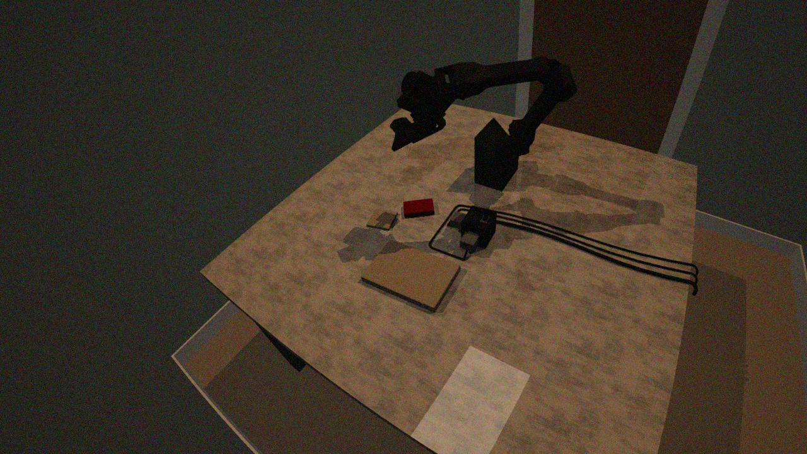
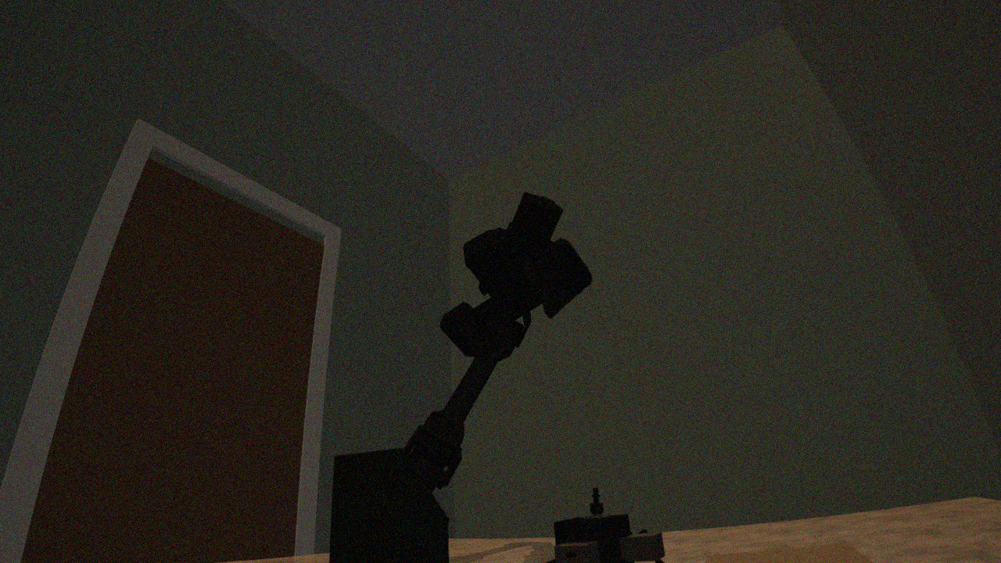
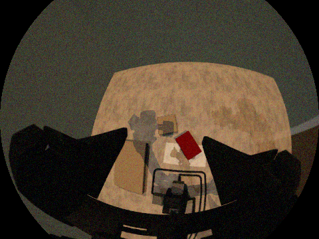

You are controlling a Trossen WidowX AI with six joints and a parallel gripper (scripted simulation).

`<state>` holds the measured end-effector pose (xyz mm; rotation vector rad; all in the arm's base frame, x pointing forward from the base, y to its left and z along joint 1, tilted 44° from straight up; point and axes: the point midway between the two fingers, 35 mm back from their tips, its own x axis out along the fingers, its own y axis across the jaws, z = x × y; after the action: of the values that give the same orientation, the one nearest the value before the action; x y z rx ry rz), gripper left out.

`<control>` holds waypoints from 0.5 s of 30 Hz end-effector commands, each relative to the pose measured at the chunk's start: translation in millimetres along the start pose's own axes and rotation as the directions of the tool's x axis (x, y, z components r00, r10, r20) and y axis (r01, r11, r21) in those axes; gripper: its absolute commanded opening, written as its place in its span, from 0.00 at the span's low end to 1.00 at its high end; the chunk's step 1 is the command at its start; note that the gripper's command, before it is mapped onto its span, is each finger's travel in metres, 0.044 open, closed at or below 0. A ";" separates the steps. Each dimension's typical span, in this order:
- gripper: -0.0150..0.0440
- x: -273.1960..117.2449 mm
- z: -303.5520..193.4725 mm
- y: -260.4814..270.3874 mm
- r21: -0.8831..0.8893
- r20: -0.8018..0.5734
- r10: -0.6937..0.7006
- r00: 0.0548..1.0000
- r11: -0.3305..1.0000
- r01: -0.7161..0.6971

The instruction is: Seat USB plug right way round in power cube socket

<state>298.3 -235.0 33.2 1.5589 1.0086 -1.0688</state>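
The black power cube (image 1: 486,230) (image 2: 591,529) (image 3: 174,200) stands on the table. The dark USB plug (image 2: 595,502) stands upright on its top and sticks up well above it in the exterior view. I cannot tell which way round it faces. In the other views it is too dark to make out against the cube. My gripper (image 3: 166,137) is open and empty. It hangs high above the table, away from the cube, which shows low in the wrist view between and behind the fingers.
Grey plugs (image 1: 469,241) (image 2: 642,545) stick out of the cube's sides. Black cables (image 1: 586,243) loop beside it and run over the table's right edge. A red box (image 1: 418,208) (image 3: 188,145), a small wooden square (image 1: 379,219), a larger board (image 1: 412,277) (image 3: 129,169) and white paper (image 1: 476,395) lie around.
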 end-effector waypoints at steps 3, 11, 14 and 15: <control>1.00 -4.1 -114.1 -10.3 -0.101 -0.287 -0.102 0.952 0.992 0.076; 1.00 -35.1 -241.0 -46.2 -0.218 -0.564 -0.287 0.774 0.956 0.195; 1.00 -36.0 -243.5 -46.9 -0.221 -0.569 -0.291 0.769 0.955 0.197; 1.00 -36.1 -244.5 -45.2 -0.221 -0.569 -0.290 0.769 0.955 0.197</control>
<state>289.1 -2.8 89.3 1.6874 1.6855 -0.6460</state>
